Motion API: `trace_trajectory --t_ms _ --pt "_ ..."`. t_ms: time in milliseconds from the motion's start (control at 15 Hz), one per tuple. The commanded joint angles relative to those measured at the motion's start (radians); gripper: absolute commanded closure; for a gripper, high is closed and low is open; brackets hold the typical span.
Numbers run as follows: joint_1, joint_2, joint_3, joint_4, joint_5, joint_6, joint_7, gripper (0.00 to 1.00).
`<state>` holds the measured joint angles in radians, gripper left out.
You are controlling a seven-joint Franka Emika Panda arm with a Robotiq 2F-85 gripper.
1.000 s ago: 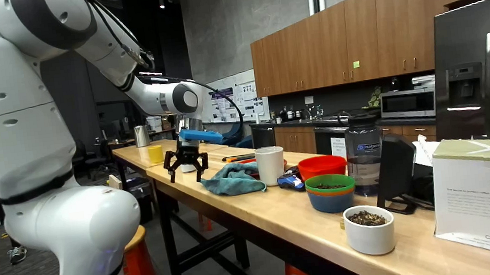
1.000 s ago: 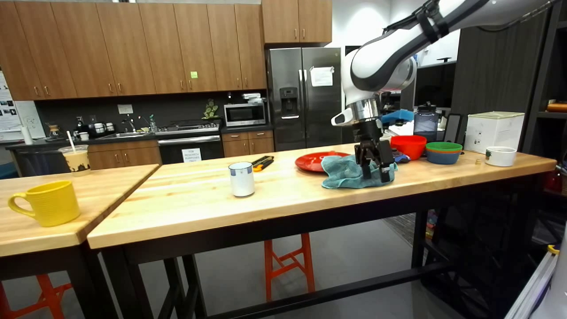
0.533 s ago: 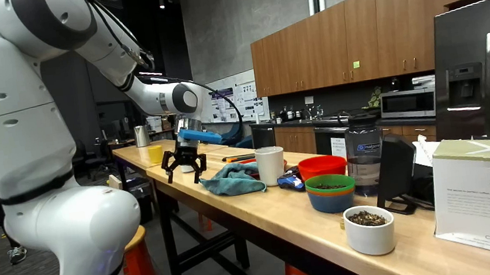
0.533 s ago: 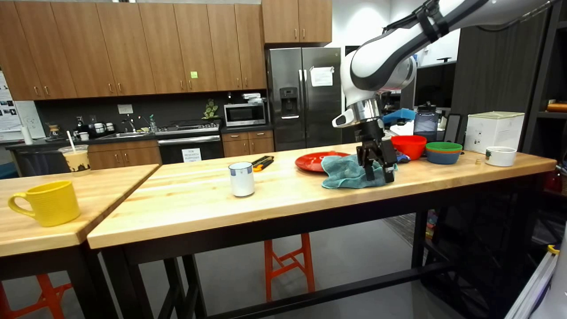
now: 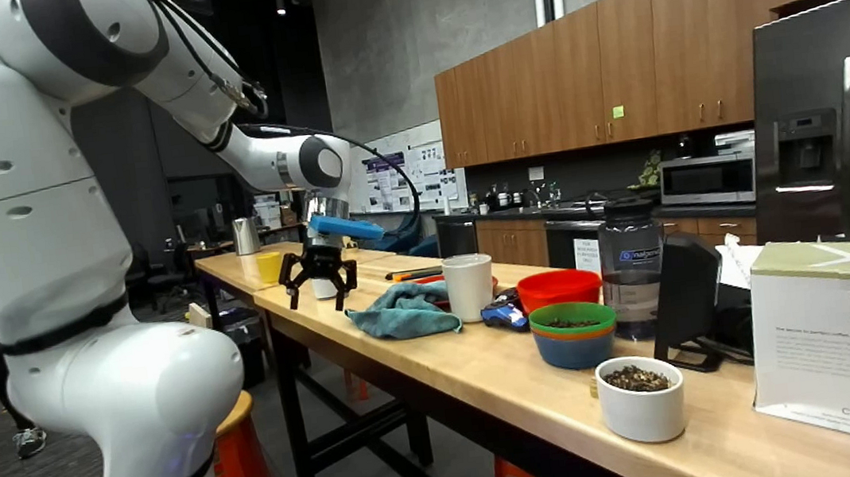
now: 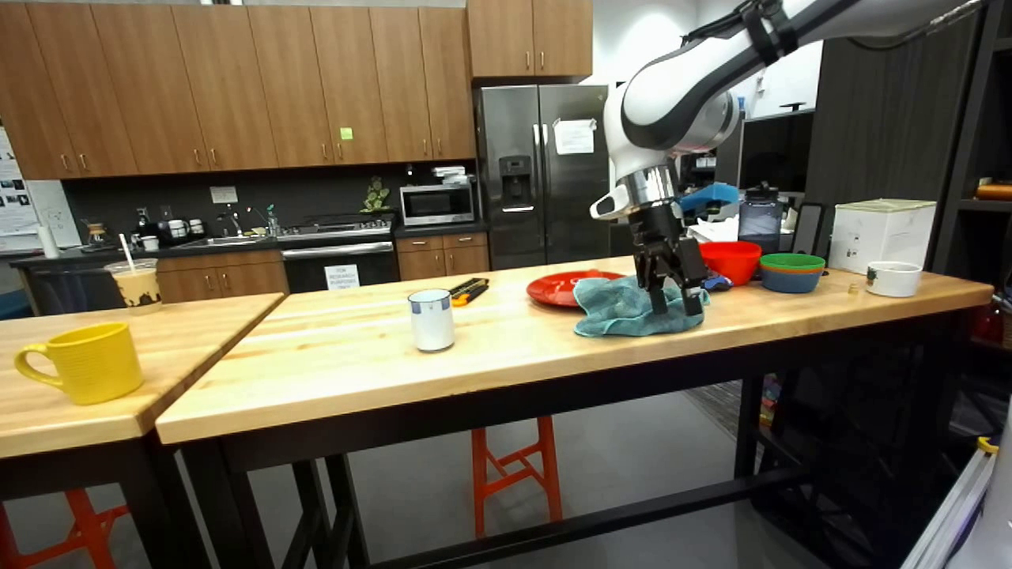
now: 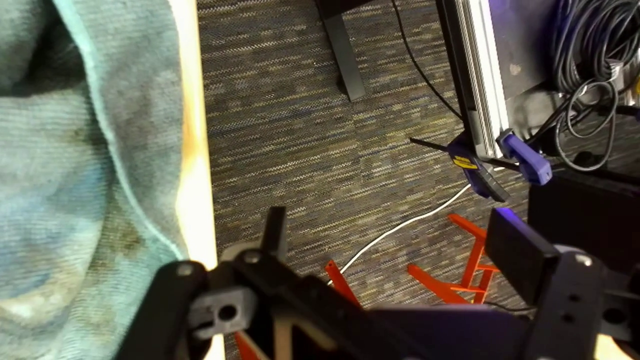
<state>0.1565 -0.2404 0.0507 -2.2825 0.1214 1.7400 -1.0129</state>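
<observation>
the black fingers (image 7: 522, 255) stand spread wide with nothing pinched between them; in the wrist view, carpet (image 7: 310, 150) and orange-red stool legs (image 7: 437, 286) show through the gap. the gripper (image 5: 317, 303) points down at the long edge of the table (image 6: 332, 348), mostly outside it, and no contact is visible. nearest to it is the teal towel (image 5: 405, 313), rumpled on the table, one side lying close to that edge. the step in hand looks like lining up beside the towel, with no grip made; a next move on it would likely call for a shift inward, then lowering until the fingers straddle a raised fold rather than the table's rim. being limp, the towel should bunch easily, but it could drag a neighbour along. just beyond it lies a red plate (image 6: 557, 291), touching or not i cannot tell, and a white cup (image 5: 469, 289) stands close by. farther along sit a red bowl (image 5: 551, 292), a stack of green, orange and blue bowls (image 5: 575, 351) and a white ramekin (image 5: 642, 420). the opposite way stand a white enamel mug (image 6: 432, 324) and, on the neighbouring table (image 6: 198, 325), a yellow mug (image 6: 99, 363).
</observation>
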Motion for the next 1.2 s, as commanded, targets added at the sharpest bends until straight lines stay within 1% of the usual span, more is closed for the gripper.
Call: trace_trajectory --t_ms 0,133,333,1133 --pt "-0.002 0.018 -0.007 0.037 0.022 -0.078 -0.001 0.00" --pt "-0.005 0.029 -0.009 0.052 0.041 -0.126 0.002 0.00" --pt "-0.011 0.048 -0.009 0.073 0.057 -0.165 0.012 0.00" --pt "-0.034 0.128 -0.006 0.166 0.059 -0.169 0.025 0.00"
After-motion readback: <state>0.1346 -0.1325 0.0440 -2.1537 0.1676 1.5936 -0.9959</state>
